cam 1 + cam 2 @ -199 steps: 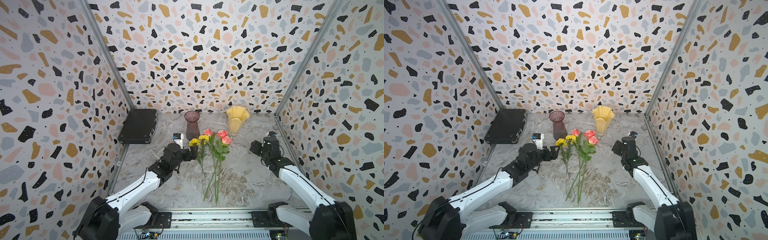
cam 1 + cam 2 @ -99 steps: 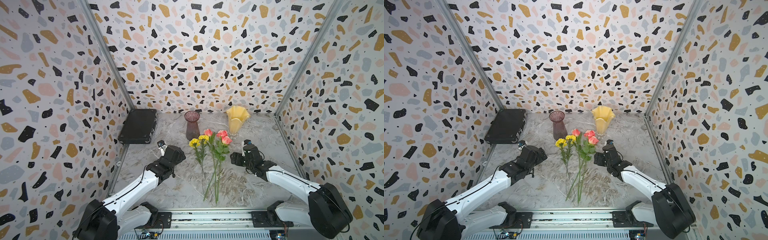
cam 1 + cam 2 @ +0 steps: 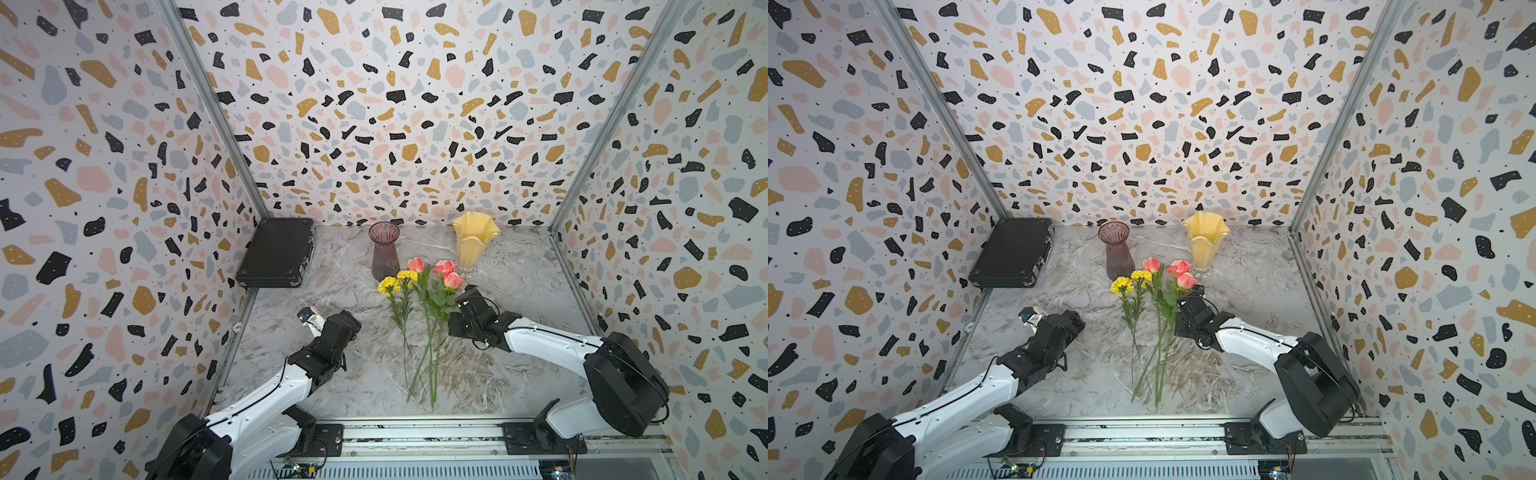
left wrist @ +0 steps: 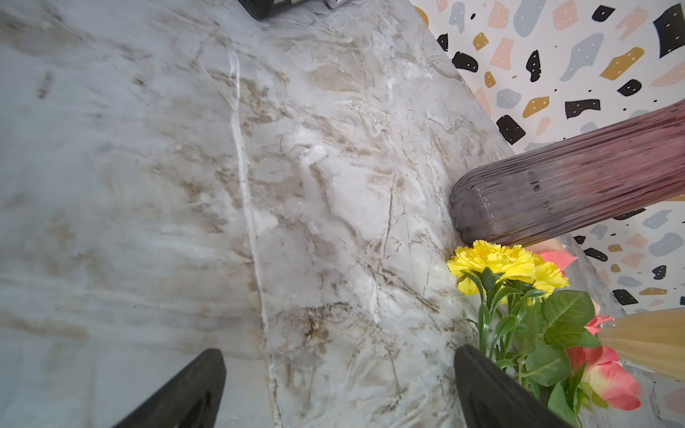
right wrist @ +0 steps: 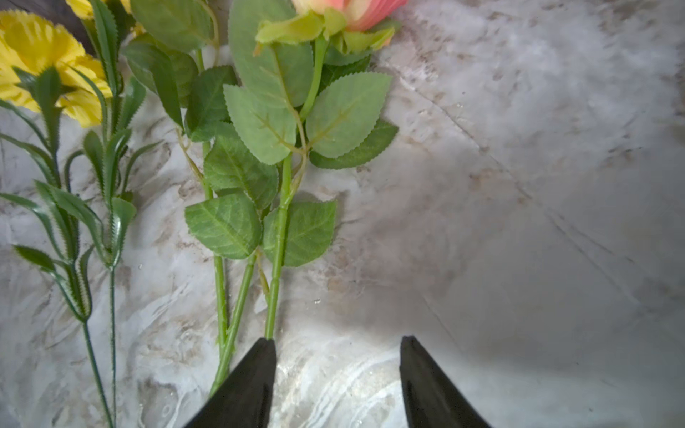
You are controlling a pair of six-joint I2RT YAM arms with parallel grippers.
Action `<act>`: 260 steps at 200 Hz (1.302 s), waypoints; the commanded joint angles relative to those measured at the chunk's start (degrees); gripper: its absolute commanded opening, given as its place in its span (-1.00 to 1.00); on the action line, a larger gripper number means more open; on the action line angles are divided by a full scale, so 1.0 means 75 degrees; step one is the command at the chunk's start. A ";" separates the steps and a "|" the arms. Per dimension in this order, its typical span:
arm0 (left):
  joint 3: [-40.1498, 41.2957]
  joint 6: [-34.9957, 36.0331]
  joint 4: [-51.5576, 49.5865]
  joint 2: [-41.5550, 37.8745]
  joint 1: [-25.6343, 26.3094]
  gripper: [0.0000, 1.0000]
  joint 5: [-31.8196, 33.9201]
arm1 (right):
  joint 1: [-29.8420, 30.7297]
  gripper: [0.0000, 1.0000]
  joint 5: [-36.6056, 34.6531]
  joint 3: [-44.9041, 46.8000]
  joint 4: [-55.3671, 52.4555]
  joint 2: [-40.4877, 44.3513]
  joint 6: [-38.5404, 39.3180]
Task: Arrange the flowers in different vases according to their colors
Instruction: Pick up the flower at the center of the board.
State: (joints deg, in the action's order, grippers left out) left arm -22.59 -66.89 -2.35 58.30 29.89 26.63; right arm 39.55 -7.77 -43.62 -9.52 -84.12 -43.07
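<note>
Flowers: all five lie flat at mid-frame in both top views, stems fanning toward the bottom edge. We've got three coral roses with broad serrated leaves, and left of them two ruffled yellow carnations on thin stems.
Vases: both stand upright just above the blooms. The purple vase is ribbed, translucent and flared, and the yellow vase to its right is glossy and wavy-rimmed on a clear foot.
Left gripper: jaws spread wide over bare marble, left of the carnations.
Right gripper: jaws parted with only table between them. One finger overlaps the rose stems; we cannot tell whether it touches them.
Table: grey-white, marble-veined.
Around: a black hard case lies at upper left of the table, and the walls are terrazzo-print.
</note>
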 commanded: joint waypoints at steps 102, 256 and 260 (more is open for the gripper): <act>-0.1506 0.1008 -0.0247 0.1618 -0.0030 0.99 -0.1701 | 0.0491 -0.17 0.0288 -0.1190 -0.0849 -0.1303 0.0010; -0.1532 0.1138 -0.0132 0.1683 -0.0033 0.99 -0.2037 | 0.0598 -0.49 -0.0030 -0.1619 -0.1371 -0.1783 0.0000; -0.1535 0.1138 -0.0132 0.1683 -0.0034 0.99 -0.2039 | 0.0598 -0.49 -0.0030 -0.1634 -0.1388 -0.1795 0.0000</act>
State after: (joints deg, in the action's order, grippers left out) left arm -32.42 -59.29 -4.23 70.74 29.85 11.55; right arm 43.79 -6.31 -53.76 -17.26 -96.95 -43.22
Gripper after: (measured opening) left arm 0.993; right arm 0.258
